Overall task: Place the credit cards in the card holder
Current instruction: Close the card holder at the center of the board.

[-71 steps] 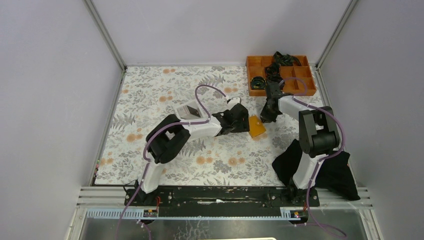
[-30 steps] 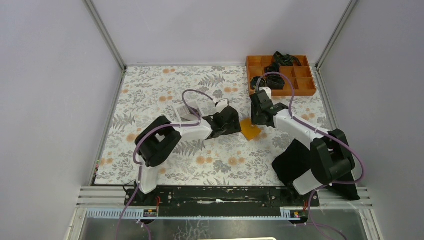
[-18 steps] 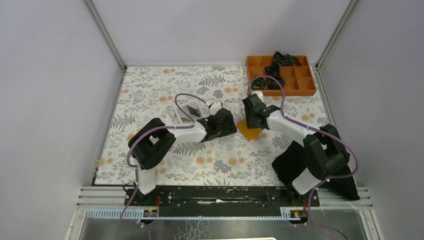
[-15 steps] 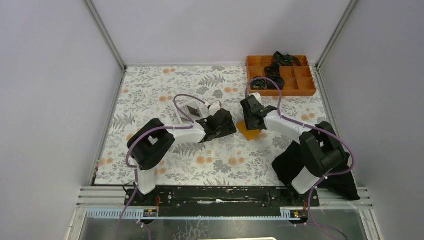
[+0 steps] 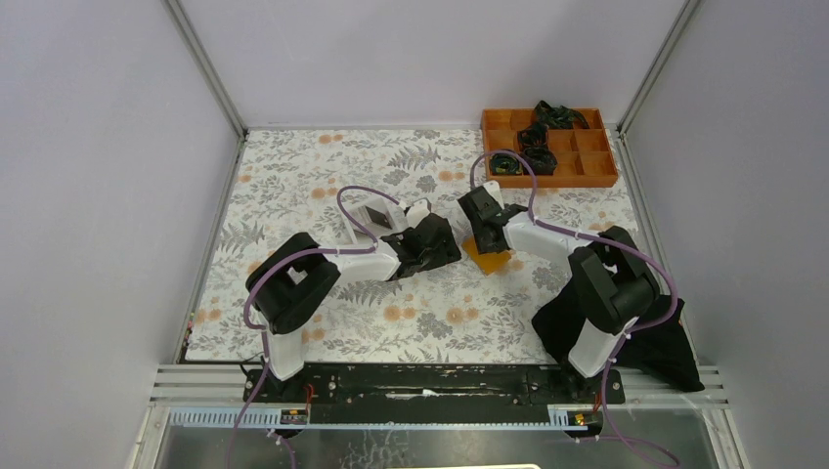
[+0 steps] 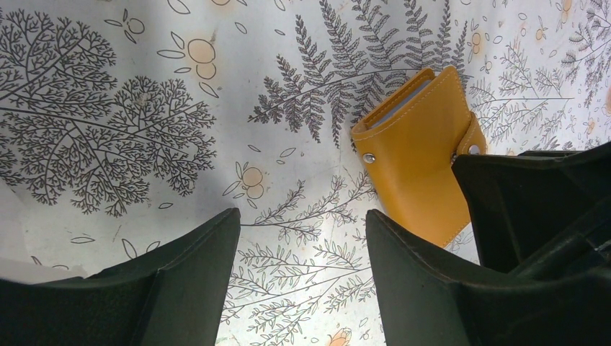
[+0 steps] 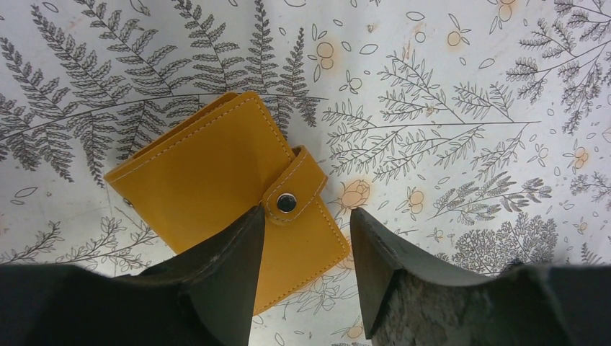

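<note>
A white box (image 5: 359,213) holds something dark, the left gripper (image 6: 301,231) gapes wide and empty, the clasped card holder (image 7: 209,173) lies on the floral mat (image 5: 293,176) under the right gripper (image 7: 306,216), also wide, and the orange tray (image 5: 587,182) holds black tangled bits (image 5: 536,132).

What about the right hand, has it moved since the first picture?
Yes. The right hand has shifted left, farther from the orange tray, and now sits over the card holder.

The right gripper (image 7: 306,216) partly hides the card holder (image 7: 202,173)
</note>
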Available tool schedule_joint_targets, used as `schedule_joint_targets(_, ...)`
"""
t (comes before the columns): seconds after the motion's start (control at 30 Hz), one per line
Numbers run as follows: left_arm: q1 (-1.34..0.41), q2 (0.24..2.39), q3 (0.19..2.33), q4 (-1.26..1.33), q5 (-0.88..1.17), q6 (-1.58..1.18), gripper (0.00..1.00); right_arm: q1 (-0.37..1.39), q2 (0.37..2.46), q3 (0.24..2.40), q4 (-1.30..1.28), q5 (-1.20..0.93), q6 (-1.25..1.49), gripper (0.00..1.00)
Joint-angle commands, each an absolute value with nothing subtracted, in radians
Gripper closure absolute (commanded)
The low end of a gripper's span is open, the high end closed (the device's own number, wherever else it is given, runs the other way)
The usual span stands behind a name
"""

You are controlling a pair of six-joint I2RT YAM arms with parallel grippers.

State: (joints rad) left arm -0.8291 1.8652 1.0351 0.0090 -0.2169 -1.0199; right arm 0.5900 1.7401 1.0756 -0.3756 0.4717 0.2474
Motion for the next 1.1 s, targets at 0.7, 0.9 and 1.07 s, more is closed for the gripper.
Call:
schedule_joint_targets(0.7, -0.819, 1.953, 0.989, -0.125, -0.187, -1.009, 0.27, 0.663, 1.785, 1.129, -0.376, 0.612, 0.173, 0.57)
schedule_joint_targets(0.9, -0.819, 1.952, 0.987, -0.121, -0.188, -1.015, 0.27, 0.691, 1.783, 1.131, -0.406, 0.634, 0.173, 0.49)
schedule_joint_targets(1.07, -0.819, 1.953, 0.984, -0.115, -0.185, -1.021, 0.27, 0.699, 1.792, 1.125, -0.415, 0.658, 0.175, 0.47)
